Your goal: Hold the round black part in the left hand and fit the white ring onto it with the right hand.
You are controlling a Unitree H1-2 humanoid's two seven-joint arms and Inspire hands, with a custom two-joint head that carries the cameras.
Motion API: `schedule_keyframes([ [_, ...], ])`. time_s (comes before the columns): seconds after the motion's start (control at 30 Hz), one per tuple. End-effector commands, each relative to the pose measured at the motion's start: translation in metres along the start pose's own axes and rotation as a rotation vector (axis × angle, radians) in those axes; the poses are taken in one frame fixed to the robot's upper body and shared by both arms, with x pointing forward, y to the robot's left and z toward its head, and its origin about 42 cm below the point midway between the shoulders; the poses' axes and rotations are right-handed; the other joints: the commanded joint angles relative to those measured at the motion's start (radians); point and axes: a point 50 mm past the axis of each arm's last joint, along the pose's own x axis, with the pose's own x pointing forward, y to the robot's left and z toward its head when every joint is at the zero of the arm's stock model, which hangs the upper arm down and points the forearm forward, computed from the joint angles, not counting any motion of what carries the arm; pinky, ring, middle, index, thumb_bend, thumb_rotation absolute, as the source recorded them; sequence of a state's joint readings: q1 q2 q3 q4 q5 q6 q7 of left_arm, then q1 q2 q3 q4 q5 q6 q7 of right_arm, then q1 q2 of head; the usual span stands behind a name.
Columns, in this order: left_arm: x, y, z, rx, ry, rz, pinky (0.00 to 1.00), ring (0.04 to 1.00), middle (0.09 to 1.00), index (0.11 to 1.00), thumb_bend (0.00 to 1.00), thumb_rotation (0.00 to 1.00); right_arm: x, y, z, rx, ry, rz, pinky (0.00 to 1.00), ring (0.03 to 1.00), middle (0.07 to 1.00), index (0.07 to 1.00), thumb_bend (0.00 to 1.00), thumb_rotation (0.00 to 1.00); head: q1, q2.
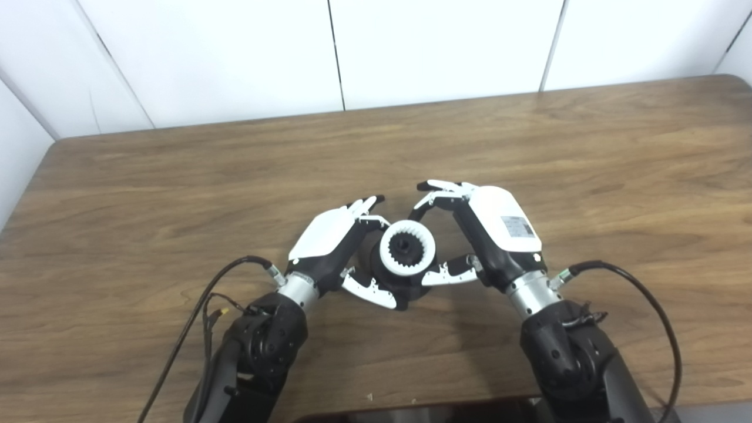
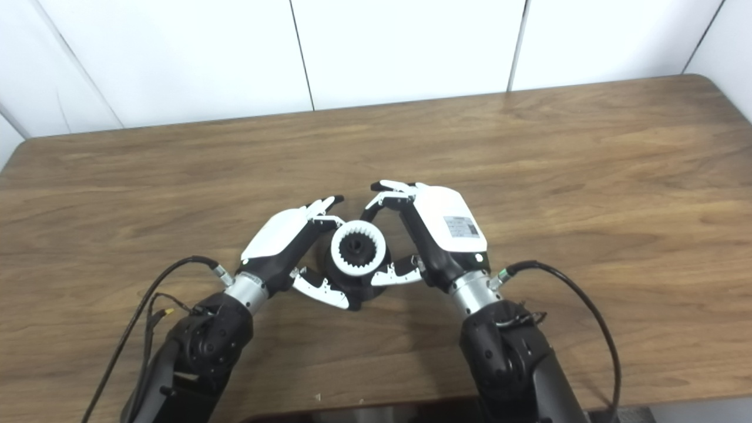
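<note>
Wooden table [image 1: 529, 153]: left hand [image 1: 329, 247] cups the round black part [image 1: 388, 276]; right hand [image 1: 493, 235] pinches the white ring [image 1: 407, 248] on top. Press squarely, teeth aligned.

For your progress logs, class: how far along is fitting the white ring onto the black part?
Done: the white ring sits on the round black part. In hand: the left robot hand grips the part, while the right robot hand cups the ring. Left: confirming full seating, which cannot be judged here, then letting go.
</note>
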State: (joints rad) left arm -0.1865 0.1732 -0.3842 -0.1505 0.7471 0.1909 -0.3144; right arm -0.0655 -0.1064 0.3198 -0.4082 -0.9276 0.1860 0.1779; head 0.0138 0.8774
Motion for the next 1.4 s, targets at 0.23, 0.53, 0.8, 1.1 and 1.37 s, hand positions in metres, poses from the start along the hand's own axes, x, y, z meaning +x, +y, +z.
schedule_keyframes([
  [0.23,0.001,0.015,0.018,0.029,-0.058,0.068,1.0,1.0,1.0,0.585,0.95,0.29,0.018,-0.003,0.007,-0.018,-0.047,-0.034,0.87,0.789,0.829,0.493,0.52,0.15,0.003,0.003],
  [0.53,0.002,0.014,0.019,0.029,-0.06,0.069,1.0,1.0,1.0,0.588,0.94,0.3,0.025,-0.005,0.008,-0.037,-0.055,-0.03,0.87,0.781,0.827,0.494,0.52,0.15,0.004,0.005],
  [0.8,0.002,0.015,0.019,0.025,-0.055,0.072,1.0,1.0,1.0,0.583,0.94,0.29,0.023,-0.005,0.001,-0.096,0.0,0.084,0.86,0.83,0.883,0.675,0.81,0.29,0.006,0.008],
  [1.1,0.003,0.018,0.018,0.017,-0.063,0.072,1.0,1.0,1.0,0.585,0.95,0.29,0.017,-0.012,-0.002,-0.12,0.043,0.207,0.87,0.923,0.972,0.89,1.0,0.49,0.004,0.007],
  [1.37,0.004,0.021,0.018,0.023,-0.061,0.075,1.0,1.0,1.0,0.585,0.94,0.3,0.019,-0.015,-0.001,-0.124,0.034,0.219,0.9,0.936,0.992,0.941,1.0,0.47,0.006,0.01],
])
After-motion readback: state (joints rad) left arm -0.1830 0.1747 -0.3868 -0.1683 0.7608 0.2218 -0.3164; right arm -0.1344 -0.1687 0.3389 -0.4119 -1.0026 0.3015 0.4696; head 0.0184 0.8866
